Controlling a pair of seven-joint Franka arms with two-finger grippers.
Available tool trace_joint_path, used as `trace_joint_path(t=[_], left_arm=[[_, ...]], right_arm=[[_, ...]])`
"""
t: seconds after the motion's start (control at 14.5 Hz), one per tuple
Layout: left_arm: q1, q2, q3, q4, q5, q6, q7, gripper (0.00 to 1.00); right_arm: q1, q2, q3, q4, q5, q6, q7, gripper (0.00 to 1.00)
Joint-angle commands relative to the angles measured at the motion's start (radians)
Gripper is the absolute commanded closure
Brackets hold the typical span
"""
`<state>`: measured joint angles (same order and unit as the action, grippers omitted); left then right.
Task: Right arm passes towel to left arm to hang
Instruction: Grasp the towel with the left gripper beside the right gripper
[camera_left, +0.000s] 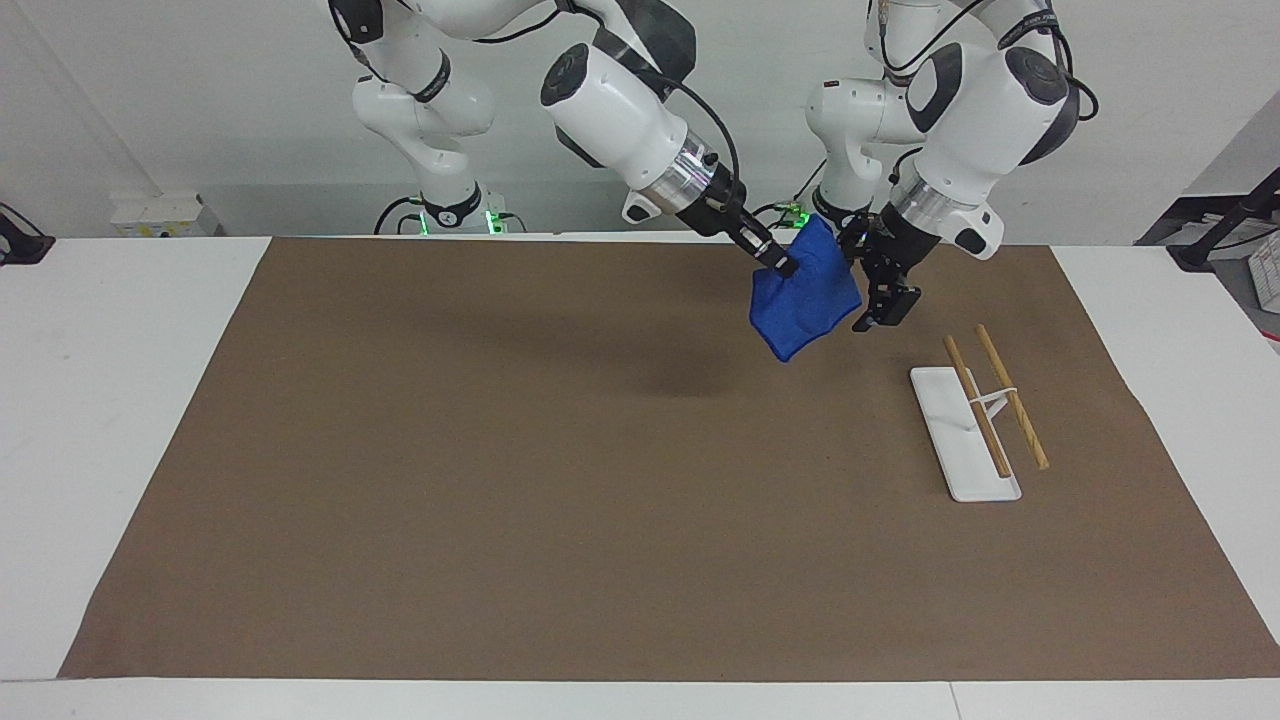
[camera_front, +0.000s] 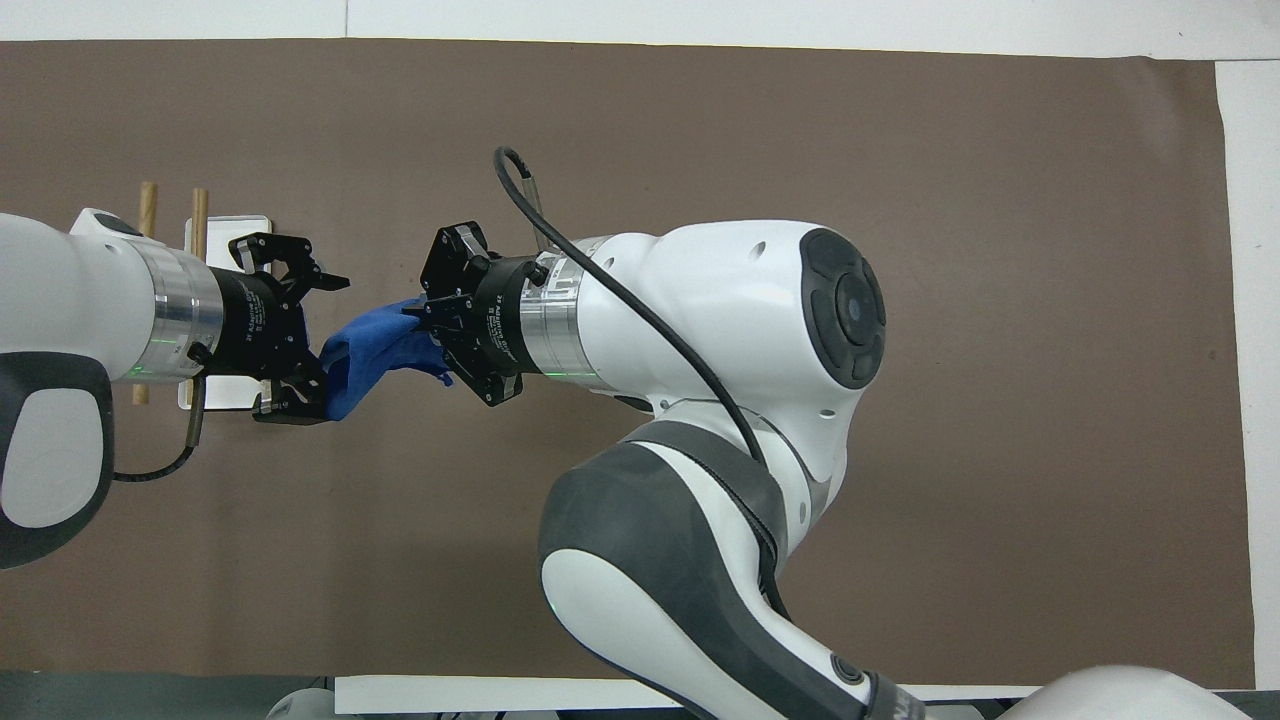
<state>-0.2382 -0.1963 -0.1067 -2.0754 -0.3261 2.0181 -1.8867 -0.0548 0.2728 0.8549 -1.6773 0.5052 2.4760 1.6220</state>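
towel: pinched aloft by right gripper; left gripper spread wide beside its edge (rack nearby), should clamp fully before release.

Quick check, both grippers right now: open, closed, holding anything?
Right gripper: closed on the towel, held up over the mat.
Left gripper: open, fingers spread at the towel's hanging end, not yet gripping it.

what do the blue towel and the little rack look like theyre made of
Towel: soft matte fabric, probably terry or microfibre; it droops and folds from the right gripper. Rack: two rods look like unfinished wood, tan and grainy; base is smooth glossy white, plastic or ceramic, can't tell.
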Motion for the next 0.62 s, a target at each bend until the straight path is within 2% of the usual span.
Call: trace_joint_path(t=[0.0,0.21,0.41,0.55], left_arm=[[-0.019,-0.028,0.012,-0.046,-0.031,0.071,-0.026,0.13],[-0.006,-0.025,0.013,-0.046,-0.031,0.097,-0.023,0.52],[0.014,-0.023,0.015,-0.046,-0.031,0.1,-0.017,0.85],[0.014,-0.023,0.015,-0.046,-0.031,0.1,-0.014,1.0]], right_arm=[[-0.003,0.02,0.015,0.019,0.018,0.006,0.003,1.0],[-0.003,0.02,0.015,0.019,0.016,0.006,-0.001,1.0],[-0.007,0.017,0.015,0.019,0.016,0.004,-0.001,1.0],[-0.007,0.017,0.015,0.019,0.016,0.004,-0.002,1.0]])
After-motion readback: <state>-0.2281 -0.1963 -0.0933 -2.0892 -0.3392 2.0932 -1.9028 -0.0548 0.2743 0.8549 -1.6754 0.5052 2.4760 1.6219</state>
